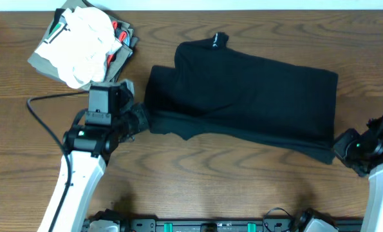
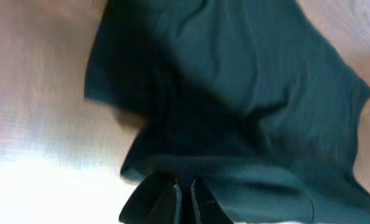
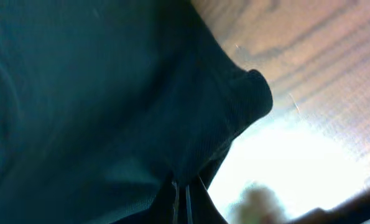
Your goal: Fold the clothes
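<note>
Black garment lies between left pincer and right pincer (each pinching its edge).

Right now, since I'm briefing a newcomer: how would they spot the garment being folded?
On the wooden table, the black garment lies across the middle. Unlike the folded stack at the far-left corner, it is large, all black, with a tiny white logo.

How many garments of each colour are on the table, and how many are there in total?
Black garment: 1
White garment: 1
Olive-grey garment: 1
Red garment: 1, only slivers showing in the stack
Total: 4
</note>
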You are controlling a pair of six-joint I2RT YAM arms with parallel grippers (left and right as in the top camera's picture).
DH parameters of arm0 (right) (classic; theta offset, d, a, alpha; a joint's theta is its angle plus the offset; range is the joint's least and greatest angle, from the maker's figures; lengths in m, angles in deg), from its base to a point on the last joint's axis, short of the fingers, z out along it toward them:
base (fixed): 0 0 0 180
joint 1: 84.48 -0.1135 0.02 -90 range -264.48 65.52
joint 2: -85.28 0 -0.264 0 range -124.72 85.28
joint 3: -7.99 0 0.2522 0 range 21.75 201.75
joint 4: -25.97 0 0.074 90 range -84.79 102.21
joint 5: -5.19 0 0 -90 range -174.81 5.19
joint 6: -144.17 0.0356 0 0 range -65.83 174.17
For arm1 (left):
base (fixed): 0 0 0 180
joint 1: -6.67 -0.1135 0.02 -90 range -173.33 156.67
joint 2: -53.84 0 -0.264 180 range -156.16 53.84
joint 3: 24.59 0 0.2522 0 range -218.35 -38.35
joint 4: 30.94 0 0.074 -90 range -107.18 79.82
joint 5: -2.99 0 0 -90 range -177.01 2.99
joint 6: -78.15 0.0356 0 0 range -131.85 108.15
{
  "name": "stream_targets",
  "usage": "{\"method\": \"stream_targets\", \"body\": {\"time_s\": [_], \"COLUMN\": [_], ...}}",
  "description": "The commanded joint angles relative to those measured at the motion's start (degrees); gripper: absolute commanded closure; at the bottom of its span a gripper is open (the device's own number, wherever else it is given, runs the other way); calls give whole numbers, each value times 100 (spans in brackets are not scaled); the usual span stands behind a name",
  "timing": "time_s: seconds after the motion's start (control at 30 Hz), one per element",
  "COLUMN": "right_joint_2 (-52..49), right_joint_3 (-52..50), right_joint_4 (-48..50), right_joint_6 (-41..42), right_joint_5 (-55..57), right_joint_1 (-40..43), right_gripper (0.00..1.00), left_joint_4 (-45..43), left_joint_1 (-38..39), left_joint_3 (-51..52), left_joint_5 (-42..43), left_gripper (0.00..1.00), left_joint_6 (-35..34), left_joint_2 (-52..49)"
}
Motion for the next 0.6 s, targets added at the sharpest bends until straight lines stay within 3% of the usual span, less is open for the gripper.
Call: {"method": "stream_targets", "body": {"time_s": [0.0,0.33,0.57], "right_joint_2": [-280,-1023,-1486], "right_joint_3": [83,81,79], "right_joint_4": [199,1113,1318], "right_joint_6": [-83,-85,-87], "right_joint_5": [85,81,7], "right_joint_1": [83,74,39], "right_gripper": [99,99,99], "left_joint_4": [-450,-2225,-2643], "left_joint_1": [-42,22,284], "left_joint_3": [-125,-125,-125], "left_joint_5": [-262,-260,-262], "left_gripper": [94,94,94], "left_joint_6": [103,101,101], "left_joint_2": [-398,-1646,-2138]}}
